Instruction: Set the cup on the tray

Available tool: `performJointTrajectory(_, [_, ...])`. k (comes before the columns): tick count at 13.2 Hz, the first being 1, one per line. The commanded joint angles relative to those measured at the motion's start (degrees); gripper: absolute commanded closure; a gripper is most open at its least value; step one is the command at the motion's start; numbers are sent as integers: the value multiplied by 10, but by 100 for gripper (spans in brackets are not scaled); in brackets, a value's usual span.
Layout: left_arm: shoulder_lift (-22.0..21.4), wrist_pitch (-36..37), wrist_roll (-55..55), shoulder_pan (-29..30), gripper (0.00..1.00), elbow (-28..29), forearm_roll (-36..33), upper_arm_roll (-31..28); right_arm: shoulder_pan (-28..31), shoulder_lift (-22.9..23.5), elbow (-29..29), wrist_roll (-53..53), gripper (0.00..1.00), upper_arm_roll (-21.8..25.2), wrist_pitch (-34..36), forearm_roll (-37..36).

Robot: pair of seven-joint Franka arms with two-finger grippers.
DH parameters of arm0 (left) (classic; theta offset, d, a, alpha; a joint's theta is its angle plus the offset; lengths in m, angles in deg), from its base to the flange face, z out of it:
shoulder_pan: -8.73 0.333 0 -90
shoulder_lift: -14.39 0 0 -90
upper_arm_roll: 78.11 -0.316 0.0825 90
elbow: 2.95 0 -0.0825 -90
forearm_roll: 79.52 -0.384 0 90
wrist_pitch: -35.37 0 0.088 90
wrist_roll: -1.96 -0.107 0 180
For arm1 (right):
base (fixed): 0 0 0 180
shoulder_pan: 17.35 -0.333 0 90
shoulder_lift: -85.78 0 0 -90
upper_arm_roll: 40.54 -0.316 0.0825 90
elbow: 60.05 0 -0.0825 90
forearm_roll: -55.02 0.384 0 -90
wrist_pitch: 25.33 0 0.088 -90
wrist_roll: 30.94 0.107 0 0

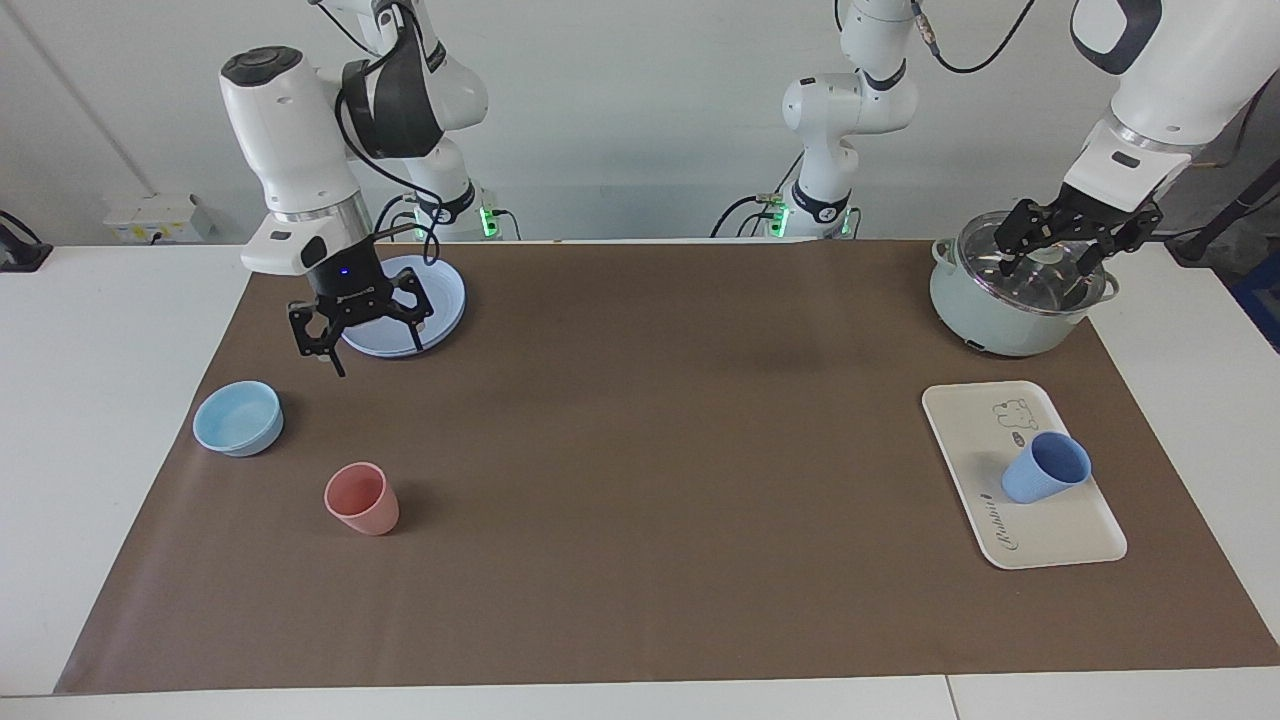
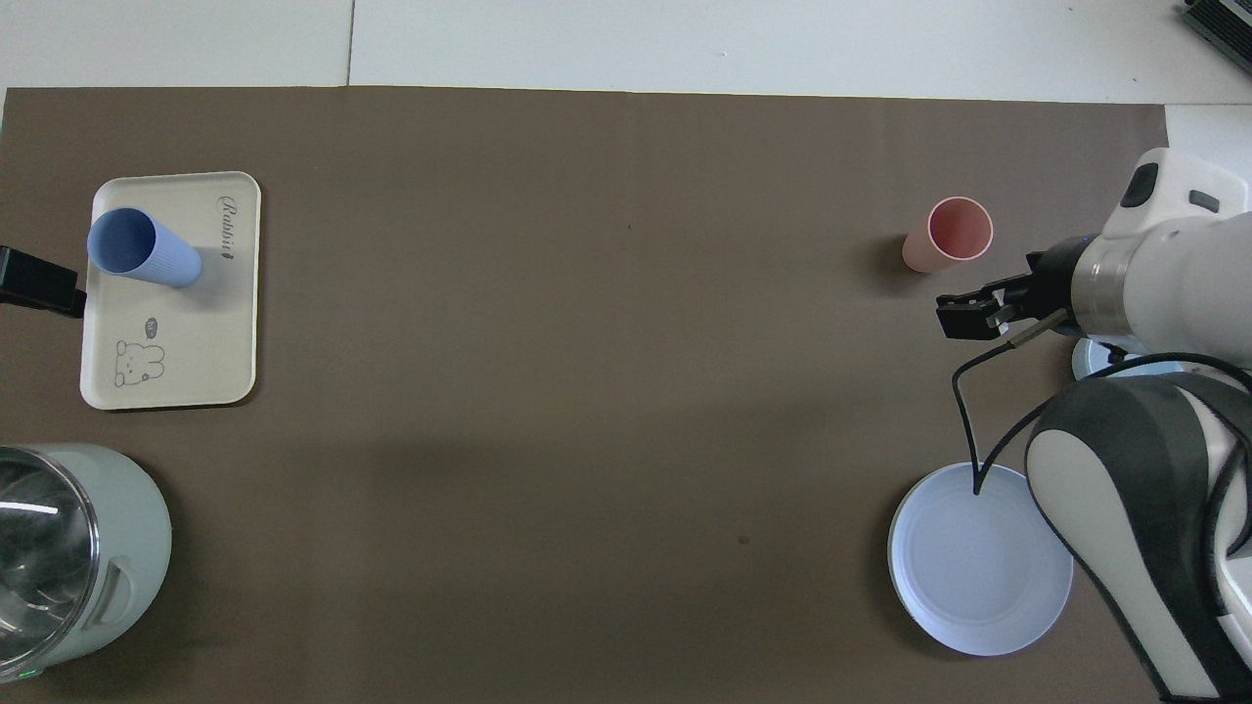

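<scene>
1. One cup [image 1: 1046, 468] stands upright on your tray [image 1: 1050, 535].
2. L gripper [image 1: 1060, 245] hangs high by the tray, fingers spread, empty.
3. R gripper [image 1: 352, 325] hangs high by the pink cup, spread, empty.

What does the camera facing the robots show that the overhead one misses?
Only the facing view shows both arm bases, the whole light-blue bowl, and the left gripper in front of the lidded pot. Only the overhead view looks straight into the pink cup. Both show the blue cup standing on the tray, the round plate and the open right gripper.
</scene>
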Motion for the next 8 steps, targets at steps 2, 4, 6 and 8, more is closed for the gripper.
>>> performJointTrajectory(2, [-20, -19, 7, 3, 0, 25, -5, 2, -1, -1, -91, 122, 0, 0, 157, -25])
performJointTrajectory(4, [-19, -38, 9, 1, 0, 26, -4, 3, -1, 2, -133, 164, 0, 1, 209, -25])
performJointTrajectory(6, [-19, -38, 14, -7, 0, 29, -3, 6, 9, 19, -192, 172, 0, 2, 288, -17])
performJointTrajectory(8, [-20, -34, 25, -26, 0, 30, 11, 9, 31, 38, -236, 190, 0, 11, 334, 6])
